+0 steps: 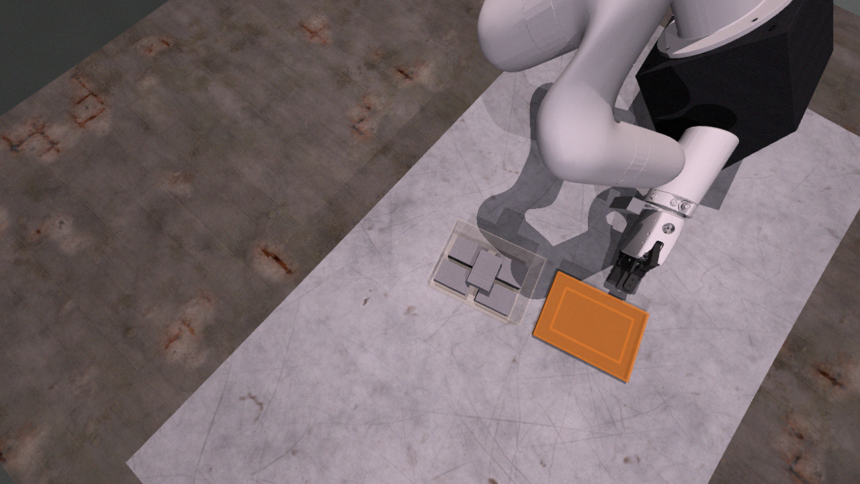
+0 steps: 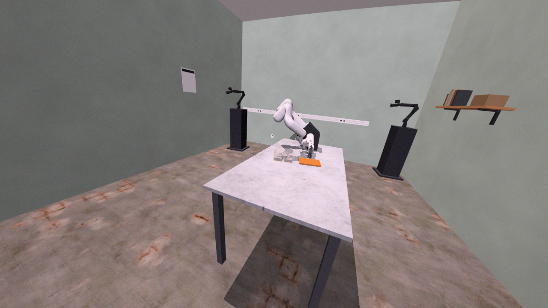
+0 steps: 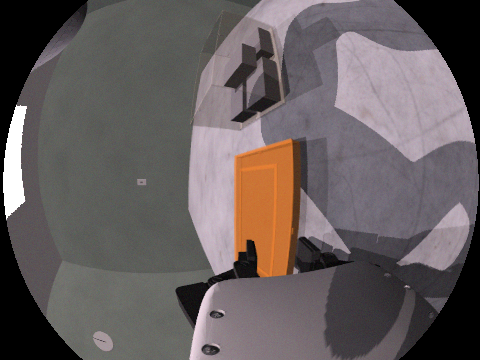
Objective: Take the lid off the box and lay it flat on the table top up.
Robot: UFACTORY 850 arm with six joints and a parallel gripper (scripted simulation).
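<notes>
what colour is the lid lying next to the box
Orange, with a lighter orange rectangular outline on its top; the lid shows best in the top view.
</notes>
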